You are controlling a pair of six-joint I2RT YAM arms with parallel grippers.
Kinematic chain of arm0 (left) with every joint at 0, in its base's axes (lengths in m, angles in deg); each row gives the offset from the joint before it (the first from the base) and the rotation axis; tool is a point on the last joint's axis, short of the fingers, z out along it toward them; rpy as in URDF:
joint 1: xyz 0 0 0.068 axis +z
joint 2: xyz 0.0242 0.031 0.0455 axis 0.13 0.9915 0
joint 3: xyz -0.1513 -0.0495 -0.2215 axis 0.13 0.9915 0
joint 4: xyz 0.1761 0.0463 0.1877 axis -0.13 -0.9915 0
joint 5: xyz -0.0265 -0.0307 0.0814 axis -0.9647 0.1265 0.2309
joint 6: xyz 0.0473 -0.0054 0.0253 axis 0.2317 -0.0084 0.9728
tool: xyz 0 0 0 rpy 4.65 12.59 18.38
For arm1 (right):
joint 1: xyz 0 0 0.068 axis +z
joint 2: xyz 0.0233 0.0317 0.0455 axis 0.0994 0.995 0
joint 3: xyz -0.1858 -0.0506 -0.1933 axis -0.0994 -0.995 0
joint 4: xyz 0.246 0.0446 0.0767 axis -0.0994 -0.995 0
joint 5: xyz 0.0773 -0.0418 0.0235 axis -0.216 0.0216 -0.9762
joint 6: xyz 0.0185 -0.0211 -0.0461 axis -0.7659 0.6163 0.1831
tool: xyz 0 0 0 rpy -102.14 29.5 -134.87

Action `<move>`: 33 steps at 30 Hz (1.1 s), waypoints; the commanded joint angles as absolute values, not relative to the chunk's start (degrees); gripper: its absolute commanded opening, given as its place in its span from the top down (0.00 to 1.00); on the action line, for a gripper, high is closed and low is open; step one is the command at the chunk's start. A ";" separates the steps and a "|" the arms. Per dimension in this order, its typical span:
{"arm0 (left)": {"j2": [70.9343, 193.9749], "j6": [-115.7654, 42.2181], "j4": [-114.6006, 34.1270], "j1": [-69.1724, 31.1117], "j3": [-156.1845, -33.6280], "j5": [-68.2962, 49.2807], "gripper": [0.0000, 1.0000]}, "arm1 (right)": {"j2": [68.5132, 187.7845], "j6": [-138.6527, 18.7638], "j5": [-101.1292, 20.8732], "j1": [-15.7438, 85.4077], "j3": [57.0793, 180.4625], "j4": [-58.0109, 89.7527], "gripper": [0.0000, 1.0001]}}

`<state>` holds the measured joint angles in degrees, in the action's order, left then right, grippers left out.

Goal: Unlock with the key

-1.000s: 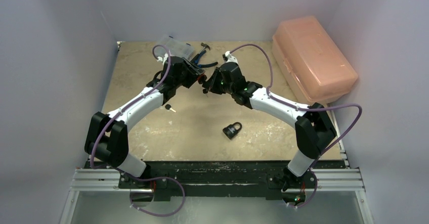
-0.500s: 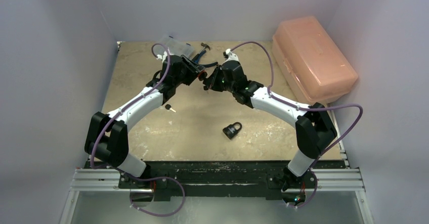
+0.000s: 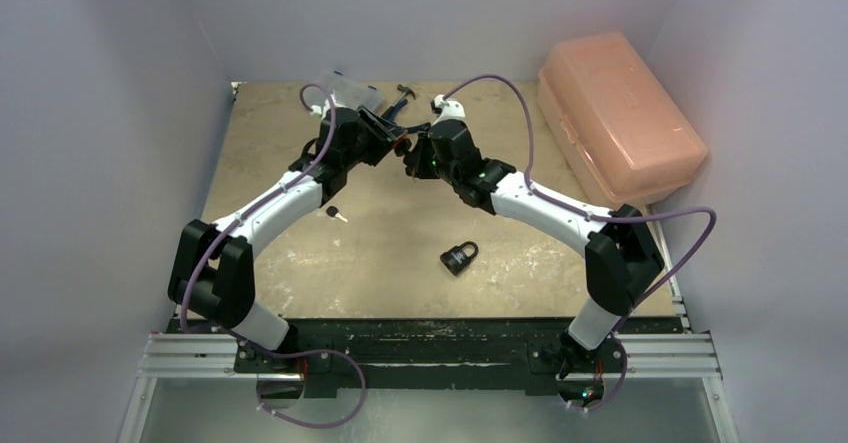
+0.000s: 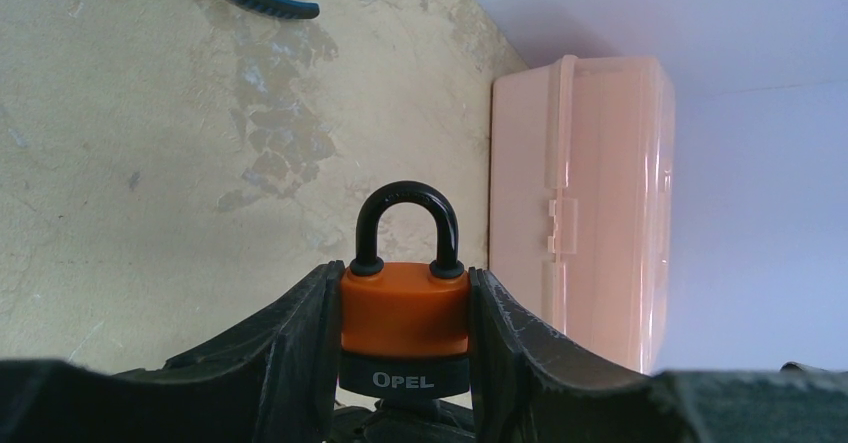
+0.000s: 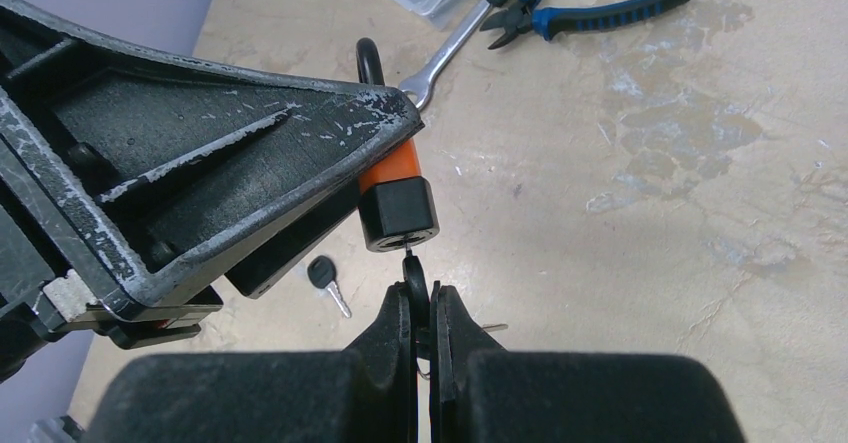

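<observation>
The orange-bodied padlock with a black shackle and black base [image 4: 404, 313] is off the table, clamped across its body between the two fingers of the left gripper [image 4: 405, 281]. Its shackle projects beyond the fingertips. Its black base faces the right gripper [image 5: 421, 308].

The right gripper's fingers are pressed together on the black head of a small metal key [image 5: 414, 281]. The thin blade projects ahead of the fingertips. The blade tip lies at the face of the padlock base; whether it has entered the keyway cannot be told.

The step in hand is judged to be insertion. To do it well:

- Bring the blade into line with the keyway axis before advancing.
- Advance straight along that axis, since a skewed push may bend the blade or pivot the key in the pinch.
- Begin turning only once the blade is fully seated.
- Rotate about the blade's own axis while the left fingers brace the body.

A spare black-headed key [image 5: 328, 283] lies on the beige tabletop [image 5: 700, 263], below and left of the right fingers. A steel spanner [image 5: 445, 55] and blue-handled pliers [image 5: 610, 13] lie well beyond them.
</observation>
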<state>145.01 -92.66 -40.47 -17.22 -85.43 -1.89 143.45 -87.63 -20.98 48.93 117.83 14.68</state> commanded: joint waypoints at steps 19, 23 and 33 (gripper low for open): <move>128.67 -98.47 -45.52 -38.37 -72.97 10.92 1.00 | 124.16 -98.06 -28.57 46.04 98.74 30.89 1.00; 124.42 -102.48 -47.10 -44.15 -68.45 17.97 1.00 | 121.00 -95.01 -34.32 46.05 92.62 36.79 1.00; 118.15 -109.74 -49.34 -52.21 -62.06 27.15 1.00 | 118.96 -91.89 -44.58 46.05 85.32 45.66 1.00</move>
<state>120.40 -106.71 -46.74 -46.57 -63.18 33.43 119.95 -93.84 -47.80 47.81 84.50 28.83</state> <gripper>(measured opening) 0.447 0.046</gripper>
